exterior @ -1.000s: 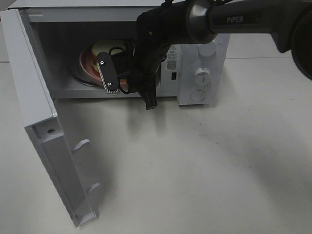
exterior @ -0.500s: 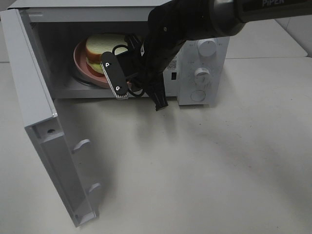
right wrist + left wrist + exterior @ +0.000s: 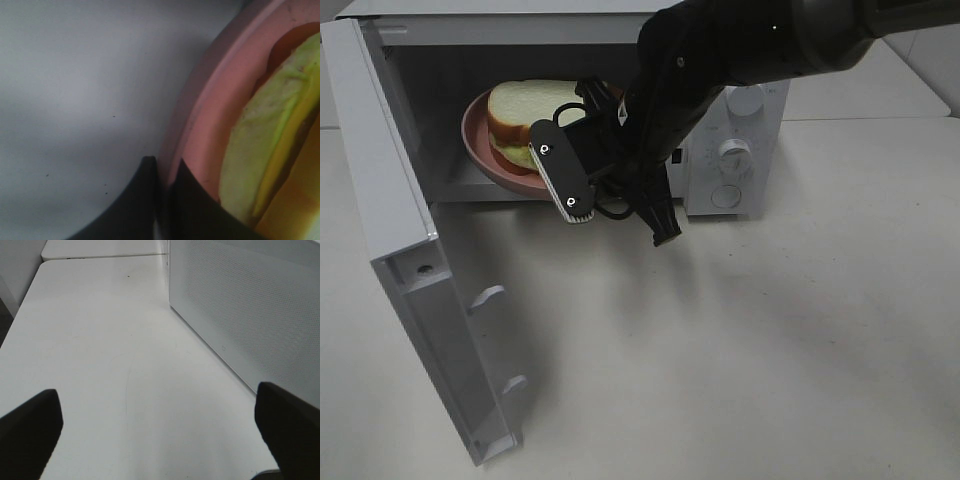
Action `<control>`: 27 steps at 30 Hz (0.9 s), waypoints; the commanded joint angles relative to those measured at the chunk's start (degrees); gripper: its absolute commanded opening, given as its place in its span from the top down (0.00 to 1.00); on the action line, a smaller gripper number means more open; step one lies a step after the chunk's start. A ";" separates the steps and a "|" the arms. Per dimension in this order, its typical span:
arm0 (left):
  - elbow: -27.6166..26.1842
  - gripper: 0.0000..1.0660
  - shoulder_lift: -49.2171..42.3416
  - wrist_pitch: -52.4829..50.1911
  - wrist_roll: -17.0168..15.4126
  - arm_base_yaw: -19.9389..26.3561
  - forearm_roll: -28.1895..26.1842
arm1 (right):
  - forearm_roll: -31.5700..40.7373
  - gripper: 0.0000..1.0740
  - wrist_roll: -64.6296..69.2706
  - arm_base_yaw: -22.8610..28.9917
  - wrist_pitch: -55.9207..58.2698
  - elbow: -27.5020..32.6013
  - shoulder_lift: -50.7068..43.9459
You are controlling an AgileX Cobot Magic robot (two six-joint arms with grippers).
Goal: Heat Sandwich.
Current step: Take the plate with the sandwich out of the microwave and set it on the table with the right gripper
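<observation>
Half the sandwich (image 3: 528, 112) hides behind the right gripper (image 3: 164, 172), pinching the plate (image 3: 478, 140) rim.

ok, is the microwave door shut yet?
No: in the exterior high view the microwave door stands swung wide open, with the sandwich on its pink plate visible inside the cavity.
</observation>
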 commanded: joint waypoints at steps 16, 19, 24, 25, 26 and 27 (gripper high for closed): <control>0.17 0.05 -1.32 0.00 -0.29 0.17 -0.06 | 0.23 1.00 0.06 0.40 -2.35 15.70 -13.64; 0.17 0.05 -1.32 0.00 -0.29 0.17 -0.06 | 0.23 1.00 0.06 0.40 -2.35 17.59 -15.24; 0.17 0.05 -1.32 0.00 -0.29 0.17 -0.06 | 0.23 0.99 0.06 0.40 -2.35 22.75 -19.94; 0.17 0.05 -1.32 0.00 -0.29 0.17 -0.06 | 0.23 0.99 0.06 0.40 -2.29 23.61 -20.80; 0.17 0.05 -1.32 0.00 -0.29 0.17 -0.06 | 0.23 0.99 0.06 0.40 -2.29 23.61 -20.80; 0.17 0.05 -1.32 0.00 -0.29 0.17 -0.06 | 0.23 0.99 0.06 0.40 -2.29 24.29 -21.49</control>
